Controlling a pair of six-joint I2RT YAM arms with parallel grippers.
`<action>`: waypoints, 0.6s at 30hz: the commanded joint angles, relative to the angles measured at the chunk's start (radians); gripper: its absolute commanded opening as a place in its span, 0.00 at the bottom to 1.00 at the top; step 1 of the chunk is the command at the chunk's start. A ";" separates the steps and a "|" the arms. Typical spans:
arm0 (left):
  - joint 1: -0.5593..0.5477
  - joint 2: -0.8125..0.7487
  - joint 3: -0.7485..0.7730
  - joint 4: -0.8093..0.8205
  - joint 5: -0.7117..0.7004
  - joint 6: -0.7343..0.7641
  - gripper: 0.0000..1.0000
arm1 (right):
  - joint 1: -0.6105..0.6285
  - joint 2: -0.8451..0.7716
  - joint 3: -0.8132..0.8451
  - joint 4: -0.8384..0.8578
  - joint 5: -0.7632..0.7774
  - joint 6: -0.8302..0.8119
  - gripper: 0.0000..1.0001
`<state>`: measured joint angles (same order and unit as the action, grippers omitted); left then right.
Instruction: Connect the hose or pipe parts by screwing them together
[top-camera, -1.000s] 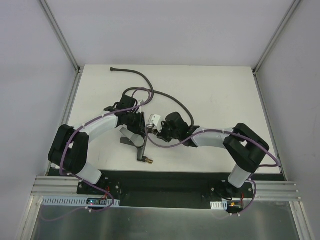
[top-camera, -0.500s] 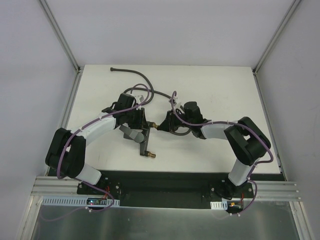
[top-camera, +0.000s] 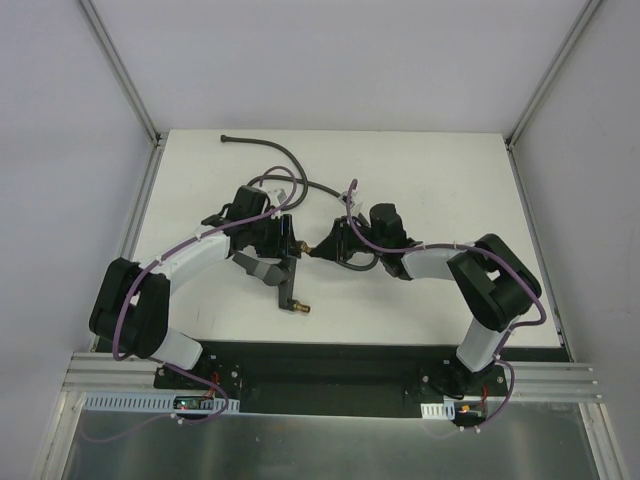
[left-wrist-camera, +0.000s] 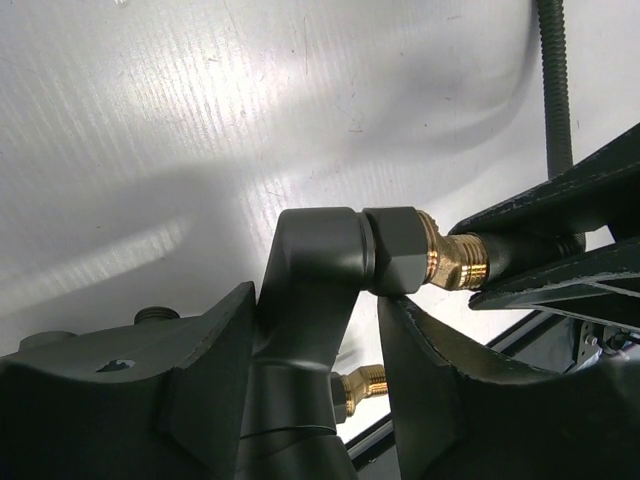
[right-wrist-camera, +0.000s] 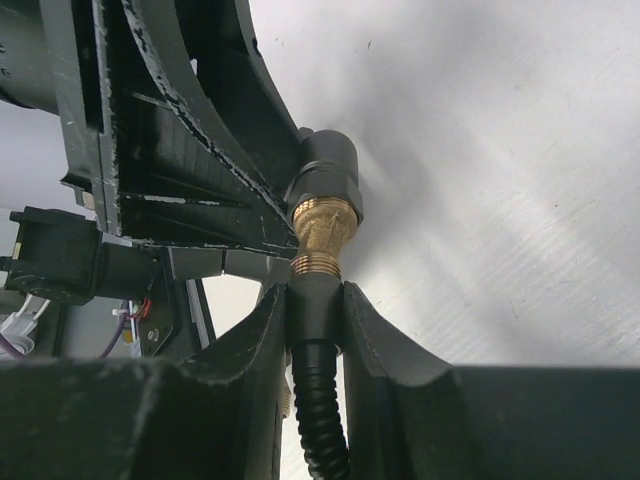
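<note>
While pinching hose tight in right gripper, nut on fitting, has just slackened left gripper wide around it, likely regripping for another turn.

Off bottom edge: hose, forked fitting stem.

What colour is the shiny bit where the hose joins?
The nut on the hose is brass gold; clearest in the right wrist view.
</note>
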<state>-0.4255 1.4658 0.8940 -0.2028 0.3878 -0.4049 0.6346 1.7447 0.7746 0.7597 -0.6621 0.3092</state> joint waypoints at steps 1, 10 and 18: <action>-0.001 0.027 0.013 -0.009 0.056 0.024 0.48 | 0.007 -0.033 0.032 0.159 -0.050 0.050 0.01; -0.002 0.067 0.019 -0.009 0.045 0.032 0.05 | 0.000 -0.042 0.028 0.139 -0.031 0.041 0.17; -0.001 0.097 0.059 -0.061 0.068 0.041 0.00 | 0.002 -0.252 -0.006 -0.140 0.102 -0.391 0.71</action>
<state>-0.4255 1.5379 0.9203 -0.2108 0.4103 -0.3492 0.6296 1.6588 0.7639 0.7162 -0.6281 0.2077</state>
